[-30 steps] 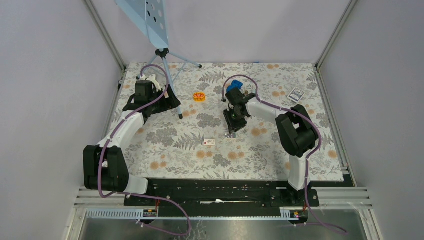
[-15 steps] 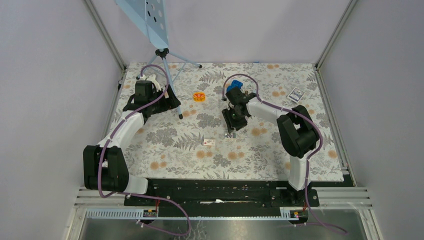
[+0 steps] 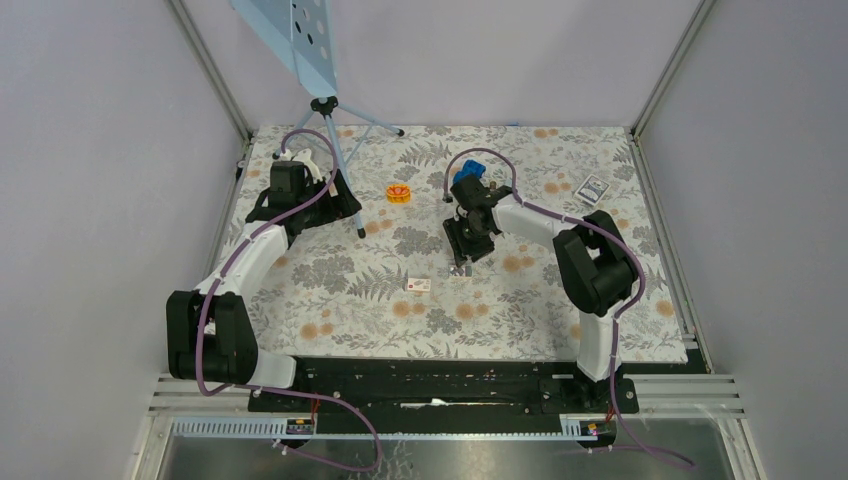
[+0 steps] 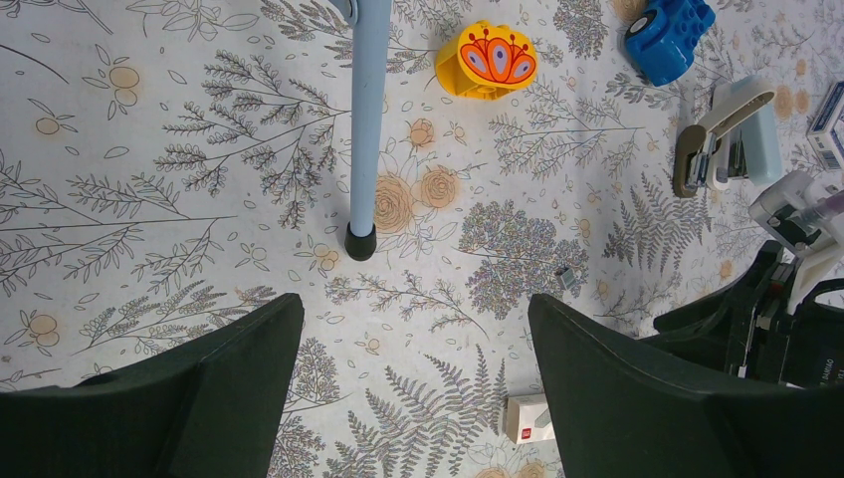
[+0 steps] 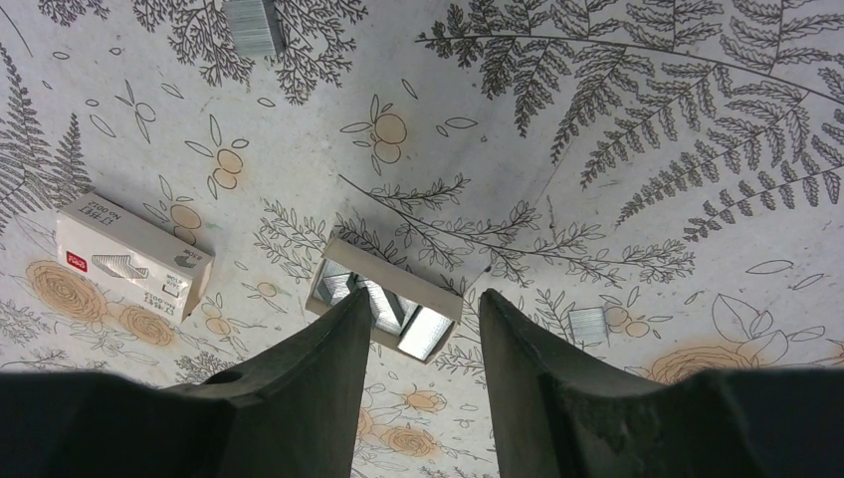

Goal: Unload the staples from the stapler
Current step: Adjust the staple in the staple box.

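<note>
The jaws of the right gripper [image 5: 425,309] are held apart with nothing pinched between them, and they hang just over the floral table [image 5: 647,149]. The staples [image 5: 587,324] are seen as a tiny silvery strip lying flat on the cloth just outside the right-hand finger, not between the jaws. The long axis seems to run across the wrist view, though the piece is too small for this to be certain. Straight beyond the gap an open cardboard tray [image 5: 398,276] is seen, with silvery staple strips lying inside it. A closed white box [image 5: 129,254] with a red mark lies to its left, and a second strip [image 5: 254,25] lies farther off. The left gripper [image 4: 415,309] is spread wide, with nothing in it, well apart from these. In its view the stapler [image 4: 756,144] lies hinged open near a blue block [image 4: 669,35].
</note>
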Controlling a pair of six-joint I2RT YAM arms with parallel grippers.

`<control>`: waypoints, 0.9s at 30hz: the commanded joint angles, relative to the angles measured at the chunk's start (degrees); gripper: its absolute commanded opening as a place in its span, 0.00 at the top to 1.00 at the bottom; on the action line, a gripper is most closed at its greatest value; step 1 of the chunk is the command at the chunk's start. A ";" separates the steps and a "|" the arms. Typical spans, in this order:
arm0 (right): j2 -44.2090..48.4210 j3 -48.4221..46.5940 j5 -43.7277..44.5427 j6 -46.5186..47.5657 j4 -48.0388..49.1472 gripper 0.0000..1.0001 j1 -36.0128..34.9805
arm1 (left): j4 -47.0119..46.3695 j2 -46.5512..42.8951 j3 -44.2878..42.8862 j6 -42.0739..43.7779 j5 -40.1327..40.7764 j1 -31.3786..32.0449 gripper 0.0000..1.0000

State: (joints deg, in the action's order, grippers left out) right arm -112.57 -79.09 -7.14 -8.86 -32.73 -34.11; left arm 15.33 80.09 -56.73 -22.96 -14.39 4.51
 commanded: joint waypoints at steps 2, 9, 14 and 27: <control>-0.83 -0.71 -1.10 -0.06 -1.19 0.48 -0.87 | -2.85 -0.95 0.13 -0.33 -0.74 -0.03 0.12; -1.41 -0.49 -1.15 0.07 -1.46 0.49 -1.05 | -2.76 -1.03 0.13 -0.33 -0.73 -0.03 0.12; -1.42 -0.28 -0.88 0.25 -1.63 0.49 -1.05 | -2.77 -1.04 0.22 -0.33 -0.73 -0.03 0.12; -0.80 -0.11 -0.51 0.23 -1.36 0.68 -1.10 | -2.76 -1.08 0.30 -0.33 -0.75 -0.03 0.12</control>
State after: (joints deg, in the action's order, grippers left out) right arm -113.65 -79.09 -7.14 -8.84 -33.54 -34.52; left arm 15.31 80.09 -56.58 -22.96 -14.39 4.51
